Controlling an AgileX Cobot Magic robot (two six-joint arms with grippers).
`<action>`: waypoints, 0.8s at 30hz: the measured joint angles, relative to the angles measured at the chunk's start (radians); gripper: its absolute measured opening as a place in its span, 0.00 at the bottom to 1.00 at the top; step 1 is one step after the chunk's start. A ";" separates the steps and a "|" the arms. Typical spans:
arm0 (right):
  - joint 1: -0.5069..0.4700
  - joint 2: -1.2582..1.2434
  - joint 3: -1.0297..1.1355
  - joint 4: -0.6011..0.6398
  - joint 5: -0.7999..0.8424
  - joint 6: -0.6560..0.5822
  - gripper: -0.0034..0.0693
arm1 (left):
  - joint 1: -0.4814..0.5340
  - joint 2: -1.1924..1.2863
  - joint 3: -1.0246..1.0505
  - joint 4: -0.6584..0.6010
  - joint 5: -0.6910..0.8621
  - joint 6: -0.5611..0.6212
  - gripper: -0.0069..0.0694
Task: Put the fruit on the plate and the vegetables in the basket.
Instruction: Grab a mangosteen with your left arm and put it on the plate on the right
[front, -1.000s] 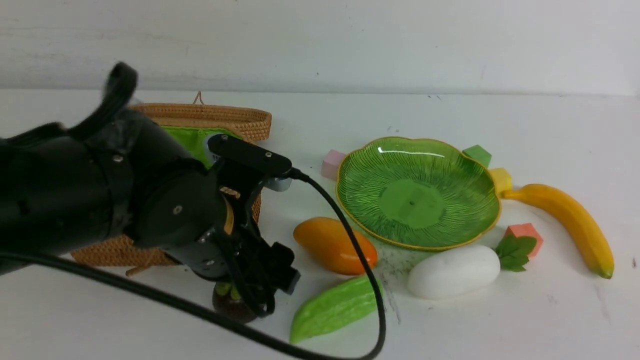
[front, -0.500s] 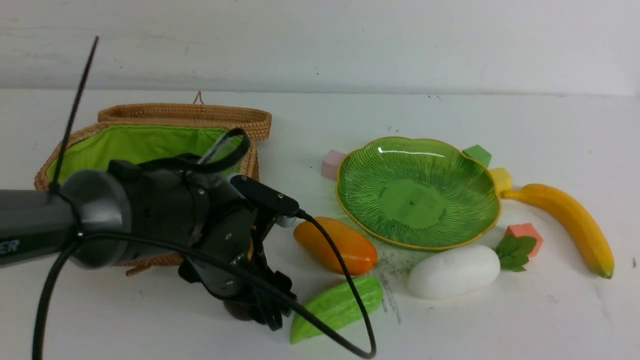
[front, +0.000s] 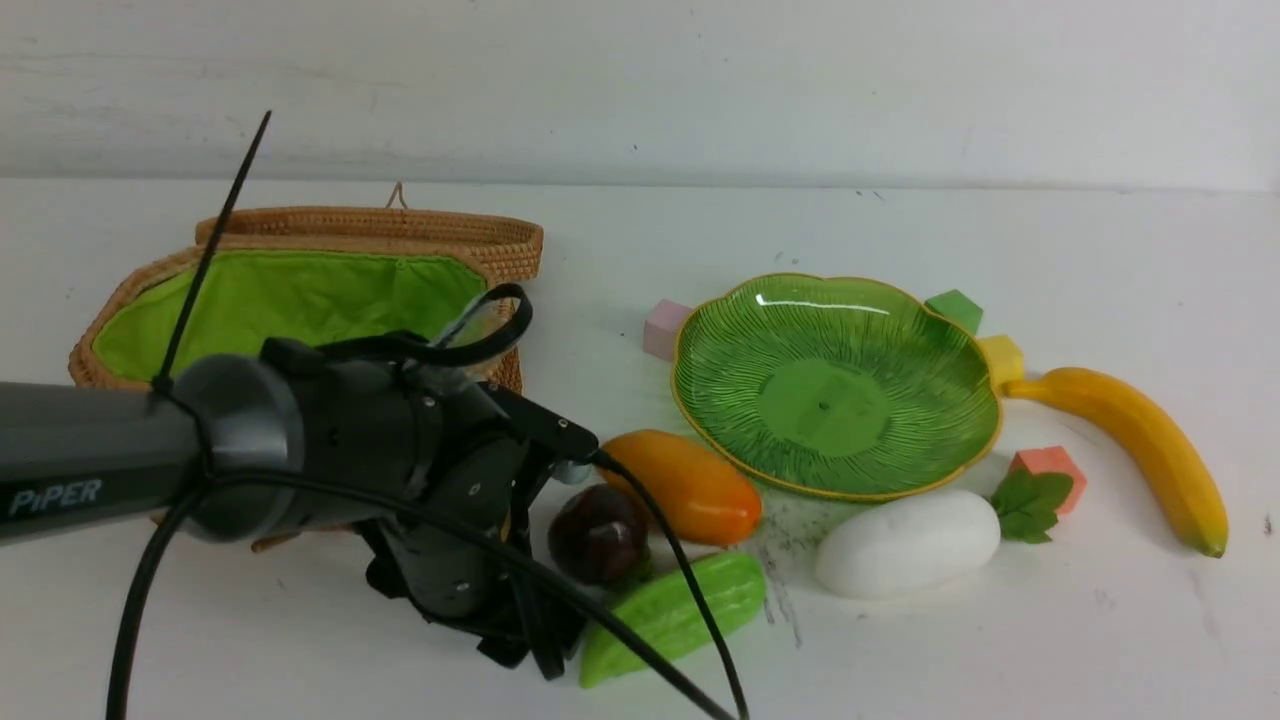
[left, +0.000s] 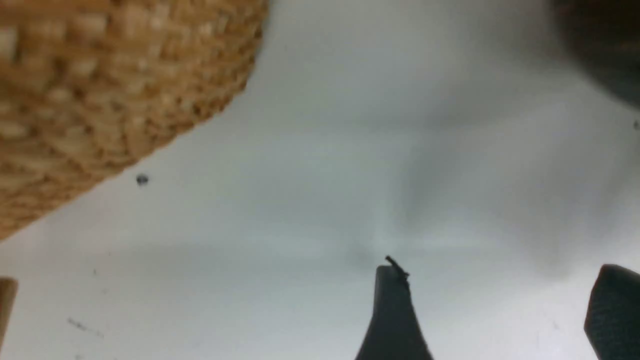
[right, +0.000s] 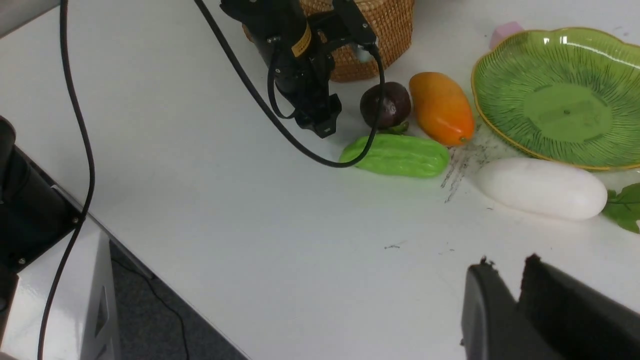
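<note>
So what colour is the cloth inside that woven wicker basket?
Bright green cloth lining in the tan wicker basket; the front view shows it best.

Woven tan wicker on the basket (front: 440, 238), with bright green cloth lining. Glossy green on the plate (front: 835, 385): fine radiating ribs, thin yellow rim. Orange-yellow on the mango (front: 690, 490), redder toward one end. Dark purple-brown on the mangosteen (front: 598, 535); sliver of green under it, probably its cap. Light green with lengthwise ridges on the gourd (front: 680, 615). Plain white on the radish (front: 905, 545), with green leaves (front: 1030, 500). Yellow on the banana (front: 1140, 440), with a greenish tip. Pink cube (front: 665, 327), green cube (front: 955, 308), yellow cube (front: 1002, 358), coral cube (front: 1048, 468). White table (front: 1000, 650) with faint dark scuffs.
</note>
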 joint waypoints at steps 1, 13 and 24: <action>0.000 0.000 0.000 0.000 -0.007 0.000 0.20 | 0.000 -0.007 0.000 -0.006 0.011 0.000 0.72; 0.000 0.000 0.000 0.008 -0.044 0.000 0.20 | 0.000 -0.162 -0.008 -0.054 -0.008 0.000 0.72; 0.000 0.000 0.000 0.008 -0.069 0.000 0.21 | 0.000 -0.163 -0.008 -0.149 -0.218 0.058 0.87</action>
